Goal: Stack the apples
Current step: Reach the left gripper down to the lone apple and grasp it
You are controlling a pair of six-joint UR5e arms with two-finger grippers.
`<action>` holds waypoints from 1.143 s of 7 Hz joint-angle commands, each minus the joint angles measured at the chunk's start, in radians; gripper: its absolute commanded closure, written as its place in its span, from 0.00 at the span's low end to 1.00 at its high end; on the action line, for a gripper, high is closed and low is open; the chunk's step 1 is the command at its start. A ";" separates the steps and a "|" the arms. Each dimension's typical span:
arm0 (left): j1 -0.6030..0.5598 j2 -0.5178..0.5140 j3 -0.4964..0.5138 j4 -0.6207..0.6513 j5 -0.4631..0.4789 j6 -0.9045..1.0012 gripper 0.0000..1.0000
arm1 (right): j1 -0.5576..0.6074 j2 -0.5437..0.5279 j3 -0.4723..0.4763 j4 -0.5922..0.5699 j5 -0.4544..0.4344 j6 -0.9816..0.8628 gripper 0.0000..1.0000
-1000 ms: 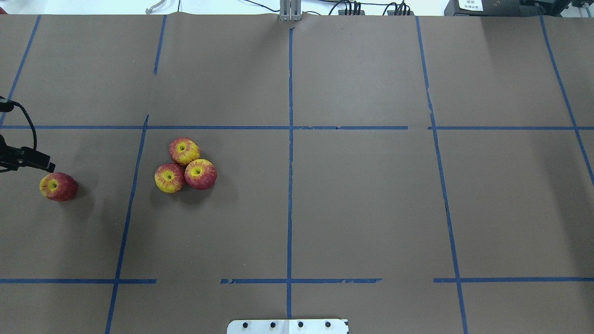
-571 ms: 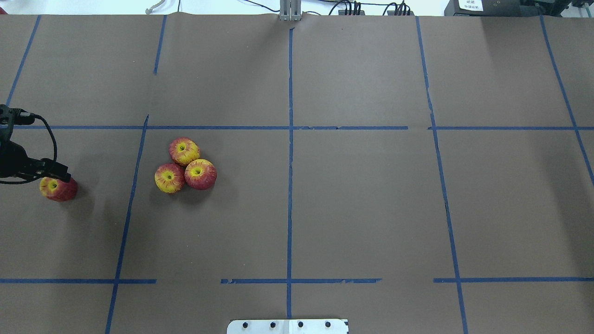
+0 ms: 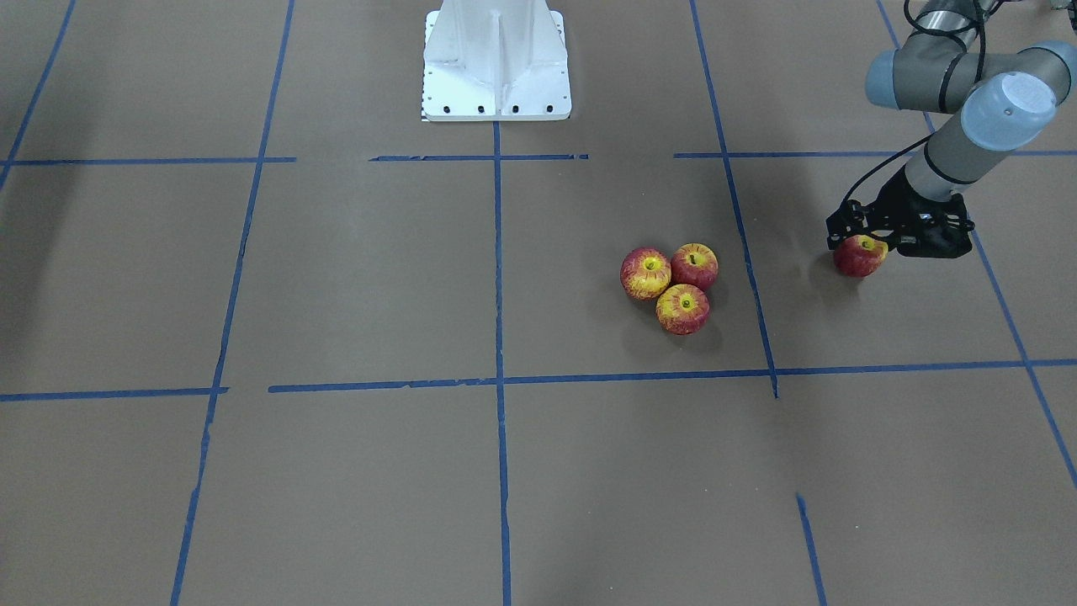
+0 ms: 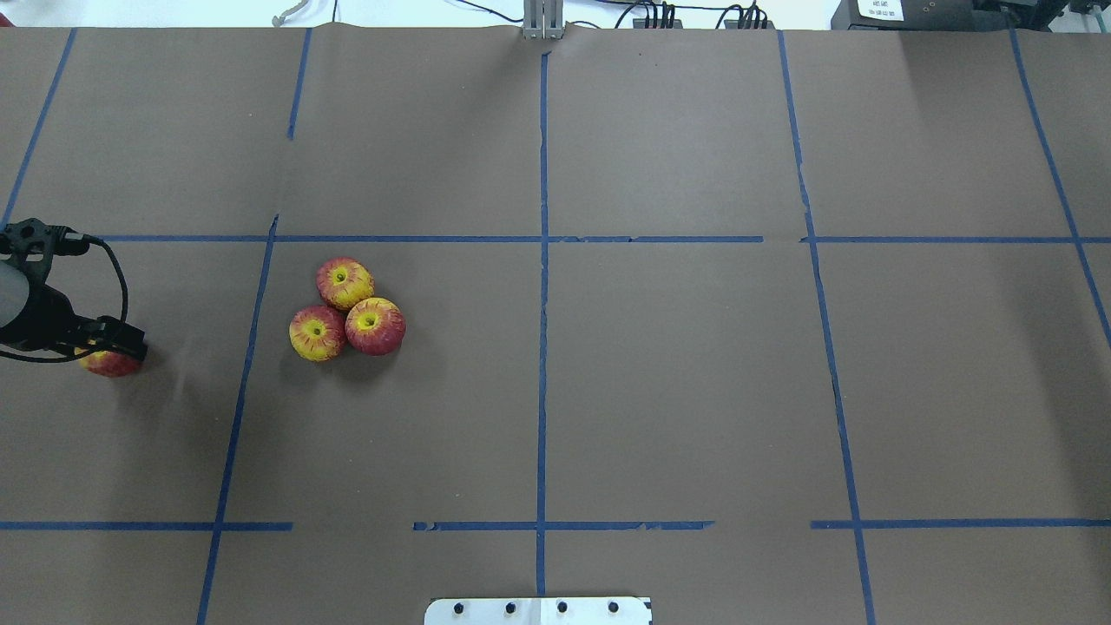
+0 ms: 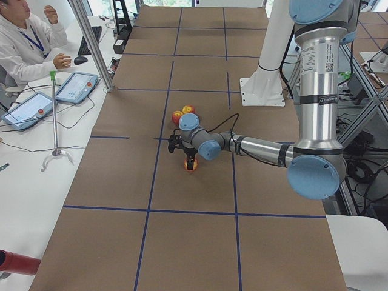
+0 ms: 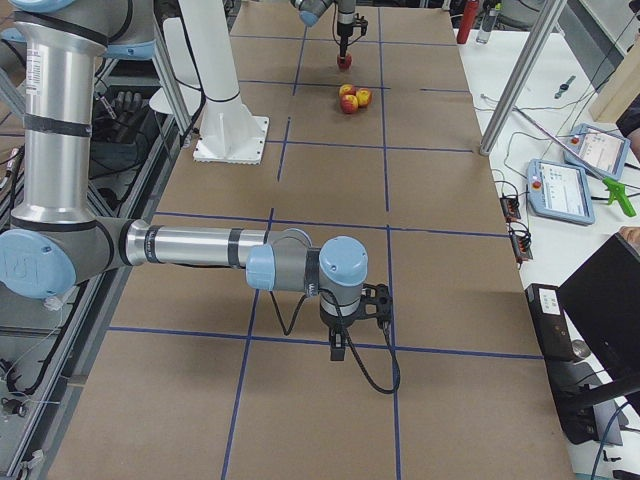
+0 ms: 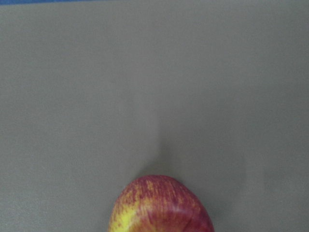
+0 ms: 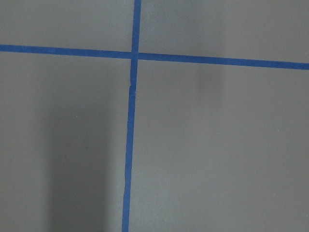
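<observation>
Three red-and-yellow apples [image 4: 345,282] [image 4: 317,333] [image 4: 375,325] touch each other in a cluster left of the table's middle, all resting on the brown paper; the cluster also shows in the front view [image 3: 682,308]. A fourth apple [image 4: 108,365] [image 3: 858,257] lies alone near the left edge. My left gripper [image 4: 117,345] [image 3: 862,244] hangs right over it, open, with a black finger on either side and covering its top. The left wrist view shows only that apple [image 7: 161,205]. My right gripper [image 6: 338,350] shows only in the right side view, low over bare paper; I cannot tell its state.
The white base plate [image 3: 496,76] stands at the robot's side of the table. Blue tape lines [image 4: 542,347] grid the brown paper. An operators' side table with tablets [image 5: 73,88] and a metal post [image 5: 91,45] runs along the far edge.
My left gripper has moved rightward and toward the robot, from beside the lone apple to right over it, and now hides most of it. The apples have not moved.
</observation>
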 commanded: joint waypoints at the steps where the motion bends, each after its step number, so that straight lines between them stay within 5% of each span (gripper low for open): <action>1: 0.012 -0.007 0.024 -0.001 0.038 0.007 0.00 | 0.000 0.000 0.000 0.000 0.000 0.000 0.00; 5: 0.012 -0.032 0.055 -0.003 0.040 0.010 0.02 | 0.000 0.000 0.000 0.000 0.000 0.000 0.00; 6: 0.012 -0.032 0.055 -0.003 0.040 0.010 0.18 | 0.000 0.000 0.000 0.000 0.000 0.000 0.00; 8: 0.010 -0.029 0.044 -0.001 0.041 0.007 1.00 | 0.000 0.000 0.000 0.000 0.000 0.000 0.00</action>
